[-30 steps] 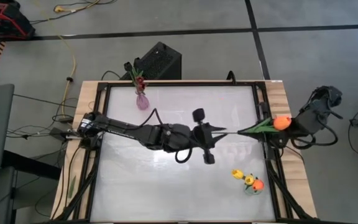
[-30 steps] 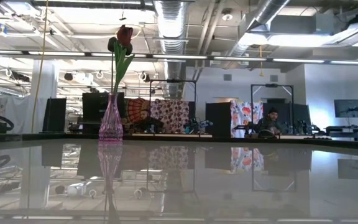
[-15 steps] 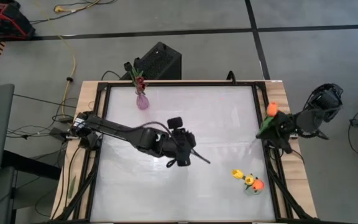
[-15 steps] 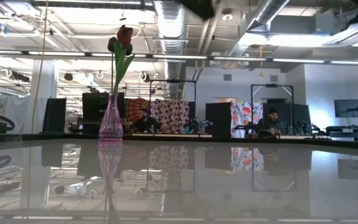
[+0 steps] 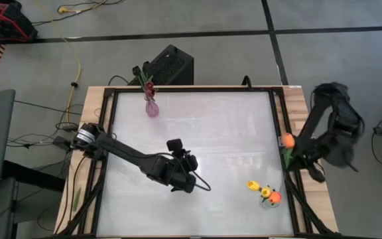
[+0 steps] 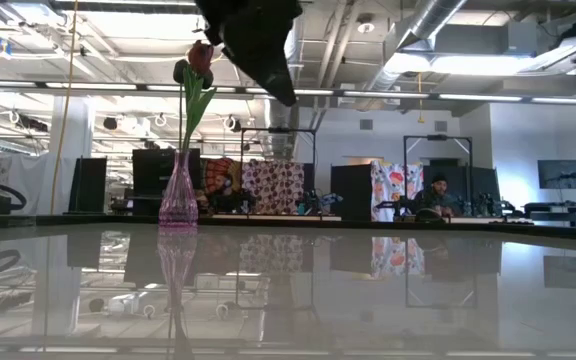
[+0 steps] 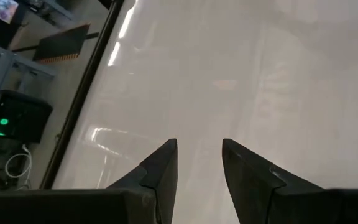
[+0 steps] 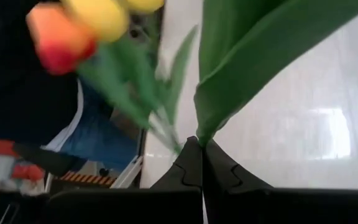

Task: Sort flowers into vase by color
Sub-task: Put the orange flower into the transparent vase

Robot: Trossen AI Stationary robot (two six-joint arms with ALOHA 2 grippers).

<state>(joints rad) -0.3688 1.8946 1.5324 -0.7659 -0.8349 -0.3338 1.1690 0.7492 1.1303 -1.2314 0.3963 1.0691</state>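
My right gripper point(image 5: 292, 155) point(image 8: 201, 142) hangs over the table's right edge, shut on an orange tulip point(image 5: 288, 140) whose green leaf point(image 8: 260, 56) fills much of the right wrist view. A small vase point(image 5: 268, 200) near the right near corner holds yellow and orange tulips point(image 5: 262, 191) point(image 8: 73, 28). A pink vase point(image 5: 151, 109) point(image 6: 178, 195) at the far left holds a dark red tulip point(image 6: 200, 57). My left gripper point(image 5: 183, 186) point(image 7: 197, 144) is open above bare table, left of the middle. My right gripper pinches the orange tulip between its two shut fingers at the lower end of its green leaf and stem point(image 8: 199, 135). The leaf runs on past the fingertips. The flower is lifted clear, its orange head point(image 5: 288, 140) over the table's right rim.
The white table top point(image 5: 231, 133) has a dark frame and a wooden border point(image 5: 297, 99). A black box point(image 5: 170, 65) stands behind the far edge. Cables lie on the floor to the left. People sit at desks in the room behind point(image 6: 433, 195).
My left gripper has drawn back from the table's middle toward the left and near edge. My right arm has swung and turned, carrying the orange tulip from a level pose beyond the right edge toward the near side; its head now lies nearer the small vase.
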